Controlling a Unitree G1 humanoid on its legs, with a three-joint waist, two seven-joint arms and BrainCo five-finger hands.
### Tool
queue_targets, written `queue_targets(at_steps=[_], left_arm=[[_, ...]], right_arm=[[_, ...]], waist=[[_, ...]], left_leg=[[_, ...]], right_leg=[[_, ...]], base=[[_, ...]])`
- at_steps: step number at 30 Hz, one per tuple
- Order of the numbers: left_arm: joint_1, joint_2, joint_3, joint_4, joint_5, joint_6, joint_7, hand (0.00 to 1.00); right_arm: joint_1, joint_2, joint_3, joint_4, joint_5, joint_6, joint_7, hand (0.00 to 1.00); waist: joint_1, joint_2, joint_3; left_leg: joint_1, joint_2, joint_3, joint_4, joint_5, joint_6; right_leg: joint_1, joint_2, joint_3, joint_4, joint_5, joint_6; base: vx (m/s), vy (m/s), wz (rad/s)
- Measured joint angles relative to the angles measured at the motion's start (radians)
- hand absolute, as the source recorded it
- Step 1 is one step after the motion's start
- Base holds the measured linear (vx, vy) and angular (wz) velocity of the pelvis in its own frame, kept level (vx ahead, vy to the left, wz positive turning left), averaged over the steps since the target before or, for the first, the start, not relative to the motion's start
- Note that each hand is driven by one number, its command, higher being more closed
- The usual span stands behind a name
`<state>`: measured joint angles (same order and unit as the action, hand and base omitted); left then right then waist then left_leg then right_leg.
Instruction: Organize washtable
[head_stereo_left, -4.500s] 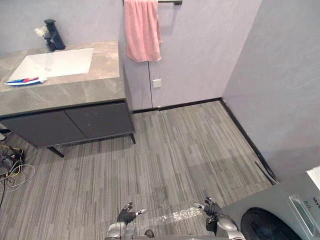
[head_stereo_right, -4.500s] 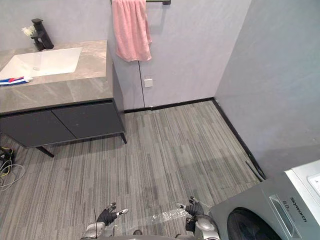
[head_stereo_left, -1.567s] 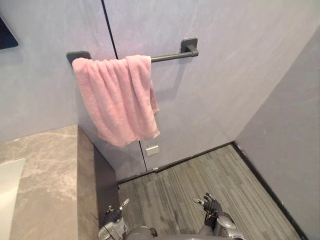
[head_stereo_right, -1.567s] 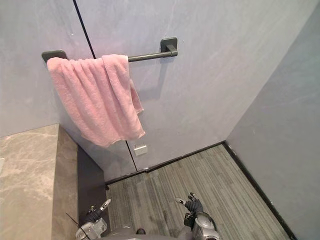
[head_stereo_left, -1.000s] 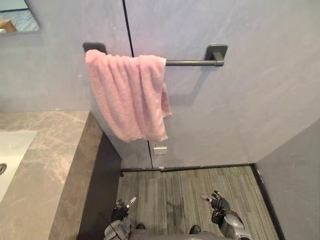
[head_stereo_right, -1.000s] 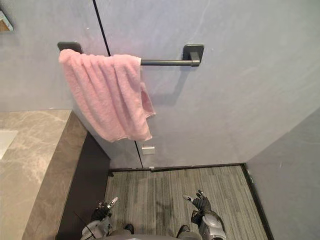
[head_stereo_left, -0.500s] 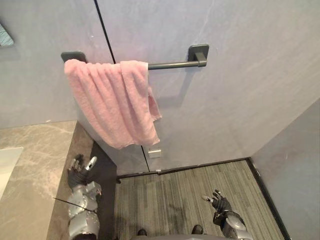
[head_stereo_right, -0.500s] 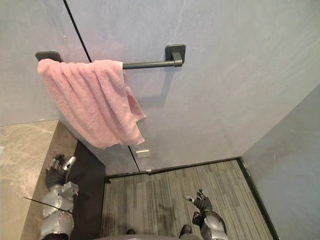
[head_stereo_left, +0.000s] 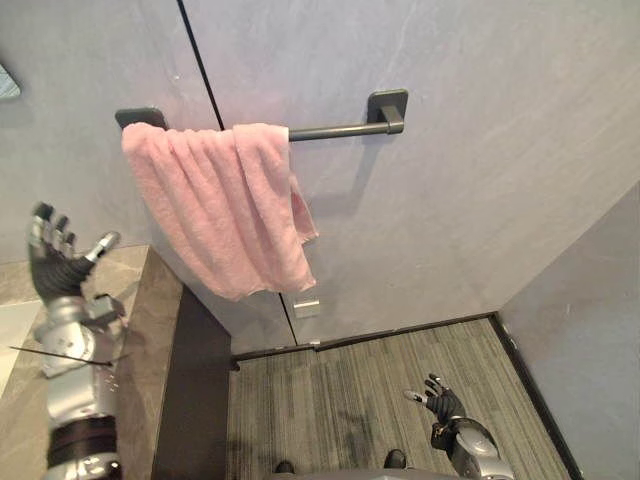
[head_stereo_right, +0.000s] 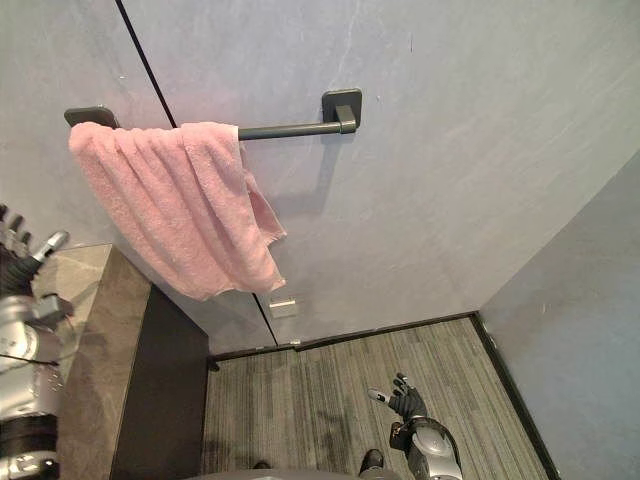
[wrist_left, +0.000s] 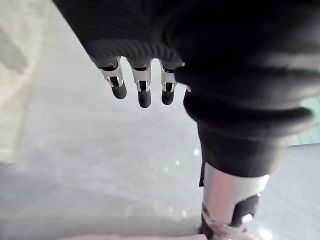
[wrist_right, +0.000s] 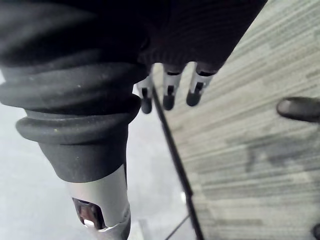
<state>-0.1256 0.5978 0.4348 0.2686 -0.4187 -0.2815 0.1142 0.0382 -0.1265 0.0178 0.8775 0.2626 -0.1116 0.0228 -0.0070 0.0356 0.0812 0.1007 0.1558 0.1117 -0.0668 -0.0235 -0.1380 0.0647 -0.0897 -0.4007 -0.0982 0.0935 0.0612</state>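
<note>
Left robot hand (head_stereo_left: 56, 268) is up at the view's left, over the bench (head_stereo_left: 135, 335), fingers straight and spread, thumb out to the side, released, nothing in it. It's apart from the pink towel (head_stereo_left: 222, 212), off to the towel's left and about level with its lower half, no contact. Left wrist view: fingers (wrist_left: 144, 92) straight, plain grey wall past them, nothing between fingers and palm. Right robot hand (head_stereo_left: 441, 405) is low at the lower right over the striped grey floor (head_stereo_left: 340, 385), fingers relaxed and splayed, released, empty. Right wrist view: fingers (wrist_right: 168, 94) straight over the floor, thumb tip (wrist_right: 299, 108) apart from them at the side, black skirting (wrist_right: 176, 157) running along the wall foot. The towel hangs bunched over the left end of a dark wall rail (head_stereo_left: 338, 128), draped in folds, lower edge slanting, hanging free above the bench's right end and not touching it as far as I can tell. The rail's right part is bare, up to its square mount. The bench has a marbled grey-brown top and a dark side panel (head_stereo_left: 203, 385), sits at lower left against the wall. Small pale wall plate (head_stereo_left: 307, 307) just under the towel's lower corner. Thin dark vertical seam (head_stereo_left: 196, 55) in the wall runs down behind the towel.
</note>
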Motion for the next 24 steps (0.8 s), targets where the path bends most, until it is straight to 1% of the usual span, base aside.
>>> queue_targets(at_steps=[2, 3, 4, 5, 6, 7, 8, 9, 11, 12, 14, 16, 17, 20, 21, 23, 24], left_arm=[[-0.052, 0.074, -0.006, 0.049, -0.001, -0.004, -0.011, 0.0], [-0.06, 0.097, -0.014, 0.067, -0.001, -0.005, -0.015, 0.0], [-0.065, 0.141, -0.04, 0.096, -0.004, -0.006, -0.034, 0.0], [-0.068, 0.219, -0.094, 0.133, -0.013, -0.005, -0.074, 0.0], [-0.073, 0.251, -0.121, 0.147, -0.023, -0.004, -0.102, 0.0], [-0.082, 0.296, -0.164, 0.167, -0.05, 0.0, -0.151, 0.0], [-0.094, 0.301, -0.167, 0.191, -0.088, 0.001, -0.197, 0.0], [-0.094, 0.305, -0.17, 0.198, -0.097, 0.003, -0.222, 0.0], [-0.094, 0.339, -0.208, 0.225, -0.142, 0.017, -0.296, 0.0], [-0.094, 0.345, -0.216, 0.23, -0.144, 0.02, -0.307, 0.0], [-0.093, 0.383, -0.287, 0.244, -0.159, 0.043, -0.367, 0.0], [-0.093, 0.391, -0.339, 0.244, -0.159, 0.056, -0.402, 0.0], [-0.091, 0.392, -0.389, 0.244, -0.159, 0.067, -0.428, 0.0], [-0.083, 0.391, -0.456, 0.244, -0.159, 0.083, -0.463, 0.0], [-0.081, 0.391, -0.472, 0.243, -0.158, 0.083, -0.466, 0.0], [-0.048, 0.391, -0.482, 0.242, -0.157, 0.083, -0.476, 0.0], [-0.047, 0.391, -0.505, 0.242, -0.157, 0.083, -0.48, 0.0]], right_arm=[[0.016, -0.008, 0.0, 0.0, -0.004, 0.0, 0.004, 0.0], [0.021, -0.009, 0.0, -0.001, -0.008, 0.0, 0.005, 0.0], [0.03, -0.011, 0.0, -0.004, -0.009, 0.0, 0.006, 0.0], [0.04, -0.015, -0.001, -0.01, -0.01, 0.0, 0.013, 0.0], [0.045, -0.016, -0.001, -0.013, -0.01, 0.0, 0.021, 0.0], [0.055, -0.02, -0.001, -0.022, -0.011, 0.0, 0.033, 0.0], [0.073, -0.023, -0.002, -0.028, -0.017, 0.0, 0.047, 0.0], [0.078, -0.024, 0.0, -0.028, -0.02, 0.001, 0.049, 0.0], [0.08, -0.022, 0.001, -0.028, -0.021, 0.001, 0.066, 0.0], [0.08, -0.022, 0.001, -0.028, -0.021, 0.001, 0.068, 0.0], [0.076, -0.023, 0.015, -0.028, -0.022, 0.0, 0.073, 0.0], [0.077, -0.025, 0.034, -0.028, -0.029, 0.0, 0.079, 0.0], [0.077, -0.025, 0.041, -0.027, -0.031, 0.001, 0.088, 0.0], [0.074, -0.027, 0.041, -0.017, -0.031, 0.001, 0.089, 0.0], [0.076, -0.029, 0.043, -0.012, -0.031, 0.001, 0.089, 0.0], [0.07, -0.044, 0.075, 0.004, -0.031, 0.001, 0.089, 0.0], [0.069, -0.045, 0.078, 0.005, -0.031, 0.001, 0.09, 0.0]], waist=[[0.002, 0.004, -0.003], [0.001, 0.006, -0.004], [0.002, 0.009, -0.008], [0.003, 0.01, -0.009], [0.003, 0.011, -0.01], [0.002, 0.013, -0.01], [0.014, 0.016, -0.012], [0.019, 0.017, -0.013], [0.024, 0.017, -0.013], [0.023, 0.017, -0.013], [0.021, 0.017, -0.013], [0.019, 0.017, -0.013], [0.019, 0.017, -0.013], [0.015, 0.017, -0.013], [0.009, 0.017, -0.013], [-0.019, 0.016, -0.013], [-0.02, 0.016, -0.013]], left_leg=[[-0.001, 0.0, 0.004, -0.003, 0.0, 0.0], [-0.002, 0.0, 0.005, -0.003, 0.0, 0.0], [-0.004, 0.0, 0.009, -0.005, 0.0, 0.0], [-0.009, 0.0, 0.017, -0.005, 0.0, 0.0], [-0.012, -0.001, 0.018, -0.005, 0.0, 0.0], [-0.017, -0.002, 0.02, -0.005, 0.0, 0.0], [-0.019, -0.003, 0.022, -0.005, 0.0, 0.0], [-0.019, -0.003, 0.025, -0.005, 0.0, 0.0], [-0.02, -0.003, 0.026, -0.005, 0.0, 0.0], [-0.02, -0.003, 0.027, -0.005, 0.0, 0.0], [-0.02, -0.004, 0.031, -0.005, 0.0, 0.0], [-0.02, -0.004, 0.035, -0.005, 0.0, 0.0], [-0.021, -0.004, 0.044, -0.006, 0.0, 0.0], [-0.026, -0.005, 0.056, -0.006, 0.0, 0.0], [-0.026, -0.005, 0.057, -0.006, 0.0, 0.0], [-0.023, -0.005, 0.063, -0.008, 0.0, 0.0], [-0.022, -0.006, 0.067, -0.008, 0.0, 0.0]], right_leg=[[-0.004, 0.001, 0.004, 0.0, 0.0, 0.0], [-0.005, 0.001, 0.005, 0.0, 0.0, 0.0], [-0.011, 0.001, 0.009, 0.0, 0.0, 0.0], [-0.021, 0.001, 0.017, 0.0, 0.002, 0.001], [-0.025, 0.001, 0.019, 0.0, 0.003, 0.001], [-0.031, 0.001, 0.02, 0.0, 0.004, 0.002], [-0.034, 0.001, 0.021, 0.0, 0.004, 0.002], [-0.034, 0.001, 0.023, 0.0, 0.004, 0.002], [-0.034, -0.001, 0.023, 0.0, 0.005, 0.002], [-0.035, -0.001, 0.023, 0.0, 0.005, 0.002], [-0.037, -0.002, 0.026, -0.001, 0.008, 0.002], [-0.039, -0.003, 0.03, -0.001, 0.009, 0.002], [-0.046, -0.003, 0.039, -0.001, 0.011, 0.002], [-0.059, -0.003, 0.049, -0.001, 0.016, 0.002], [-0.059, -0.003, 0.049, -0.001, 0.016, 0.002], [-0.06, -0.003, 0.049, -0.001, 0.016, 0.002], [-0.06, -0.004, 0.05, -0.001, 0.016, 0.002]], base=[[0.0, 0.012, -0.04], [0.0, 0.018, -0.06], [0.01, 0.019, -0.12], [0.01, 0.018, -0.14], [0.02, 0.014, -0.11], [0.02, 0.012, -0.04], [0.02, 0.013, -0.04], [0.0, 0.0, 0.0], [0.0, 0.0, 0.0], [0.0, 0.0, 0.0], [-0.02, 0.008, -0.04], [-0.02, 0.013, -0.09], [-0.01, 0.017, -0.19], [0.0, 0.009, -0.14], [0.0, 0.0, 0.0], [0.03, 0.013, -0.05], [0.03, 0.014, -0.07]])
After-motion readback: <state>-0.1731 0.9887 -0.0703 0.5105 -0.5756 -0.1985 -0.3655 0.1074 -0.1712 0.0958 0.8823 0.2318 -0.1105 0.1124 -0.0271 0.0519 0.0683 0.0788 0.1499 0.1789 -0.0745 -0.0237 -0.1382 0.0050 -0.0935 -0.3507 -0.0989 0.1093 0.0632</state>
